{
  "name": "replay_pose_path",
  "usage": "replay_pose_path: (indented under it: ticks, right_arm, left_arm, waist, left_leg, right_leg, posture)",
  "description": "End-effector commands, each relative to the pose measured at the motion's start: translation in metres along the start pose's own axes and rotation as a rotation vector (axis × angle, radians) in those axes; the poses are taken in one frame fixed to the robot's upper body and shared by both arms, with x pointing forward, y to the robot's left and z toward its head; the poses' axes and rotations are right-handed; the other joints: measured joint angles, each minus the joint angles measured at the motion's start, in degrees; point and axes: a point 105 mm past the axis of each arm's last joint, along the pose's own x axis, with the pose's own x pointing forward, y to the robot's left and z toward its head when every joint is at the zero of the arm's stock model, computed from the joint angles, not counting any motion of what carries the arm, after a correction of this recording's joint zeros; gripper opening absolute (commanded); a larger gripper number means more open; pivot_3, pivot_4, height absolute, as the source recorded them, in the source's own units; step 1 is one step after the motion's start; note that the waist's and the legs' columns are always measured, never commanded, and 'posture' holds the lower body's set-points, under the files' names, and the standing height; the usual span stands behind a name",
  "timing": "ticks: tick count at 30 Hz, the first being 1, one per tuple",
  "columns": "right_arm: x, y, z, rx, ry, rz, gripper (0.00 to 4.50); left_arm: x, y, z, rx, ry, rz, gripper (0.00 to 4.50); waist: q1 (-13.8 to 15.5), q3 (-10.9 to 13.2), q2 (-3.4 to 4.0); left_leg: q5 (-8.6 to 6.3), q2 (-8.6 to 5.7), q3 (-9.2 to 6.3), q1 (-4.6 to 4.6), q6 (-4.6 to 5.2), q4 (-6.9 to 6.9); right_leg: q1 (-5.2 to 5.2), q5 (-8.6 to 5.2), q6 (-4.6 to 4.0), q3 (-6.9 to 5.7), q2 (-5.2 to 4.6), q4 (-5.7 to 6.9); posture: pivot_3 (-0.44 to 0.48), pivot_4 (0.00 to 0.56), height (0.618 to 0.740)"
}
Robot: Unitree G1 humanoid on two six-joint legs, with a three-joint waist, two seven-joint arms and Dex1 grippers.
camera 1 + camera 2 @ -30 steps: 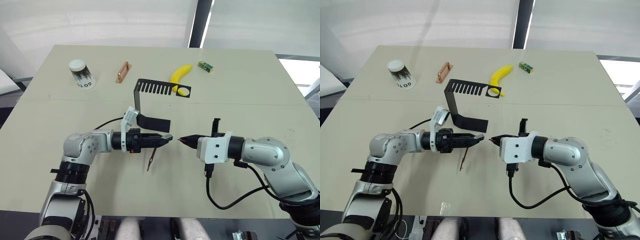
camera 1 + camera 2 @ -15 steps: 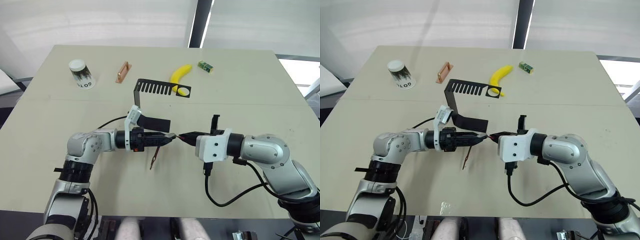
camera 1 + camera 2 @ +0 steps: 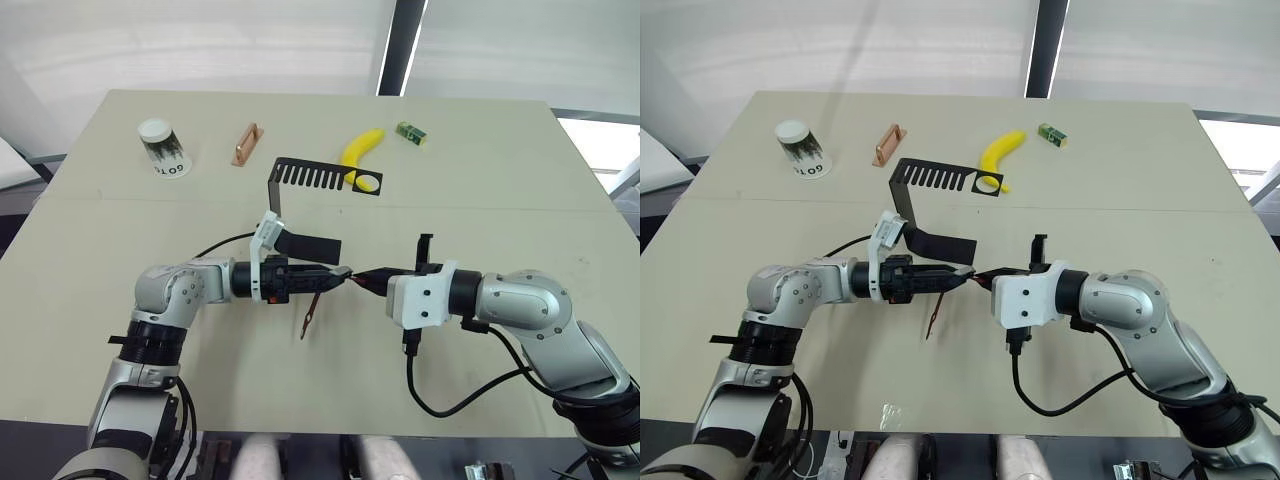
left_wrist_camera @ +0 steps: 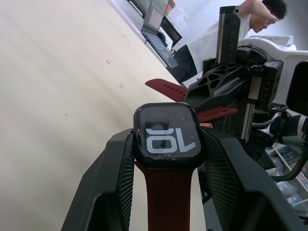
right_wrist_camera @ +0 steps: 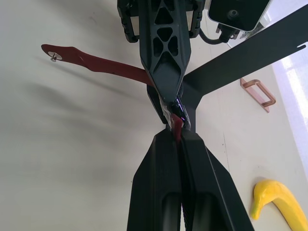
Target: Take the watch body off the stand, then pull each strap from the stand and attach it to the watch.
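My left gripper [image 3: 338, 272] is shut on the watch body [image 4: 167, 136], a small black case with light digits on its screen. One dark red strap [image 3: 311, 314] is fixed to the watch and hangs down toward the table. My right gripper [image 3: 364, 278] faces it from the right, shut on the second dark red strap [image 5: 176, 126]. That strap's end touches the watch's free side. The black stand [image 3: 272, 197] is on the table just behind the left gripper, its slotted top arm [image 3: 318, 176] bare.
Along the far side of the table are a paper cup [image 3: 162, 147], a copper bar [image 3: 245, 144], a banana [image 3: 362, 148] against the stand's round hole, and a small green box [image 3: 410, 132]. A person [image 4: 243, 26] is off to the right side.
My right gripper has moved left with its strap, closing the gap to the watch. My left gripper shifted slightly right early on, then held still.
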Motion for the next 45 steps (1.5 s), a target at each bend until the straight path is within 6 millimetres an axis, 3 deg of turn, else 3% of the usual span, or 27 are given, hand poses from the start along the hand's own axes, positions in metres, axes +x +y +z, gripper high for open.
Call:
replay_pose_path:
  ticks: [1,45]
  right_arm:
    - [-0.0056,-0.0117,0.0093,-0.056,-0.011,-0.046,0.00]
    - [-0.0051,-0.0085,0.0039,-0.028,0.011,-0.024,0.00]
  left_arm:
    - [-0.0017,-0.0026,0.0063,0.025,-0.017,-0.009,1.64]
    - [-0.0013,-0.0067,0.0061,0.036,-0.021,-0.026,1.64]
  waist:
    - [0.0,0.0,0.00]
    - [0.0,0.0,0.00]
  left_leg:
    - [0.00,0.00,0.00,0.00,0.00,0.00]
    - [0.00,0.00,0.00,0.00,0.00,0.01]
  right_leg:
    - [0.00,0.00,0.00,0.00,0.00,0.00]
    - [0.00,0.00,0.00,0.00,0.00,0.01]
  posture:
    - [0.000,0.150,0.740]
    - [0.000,0.150,0.740]
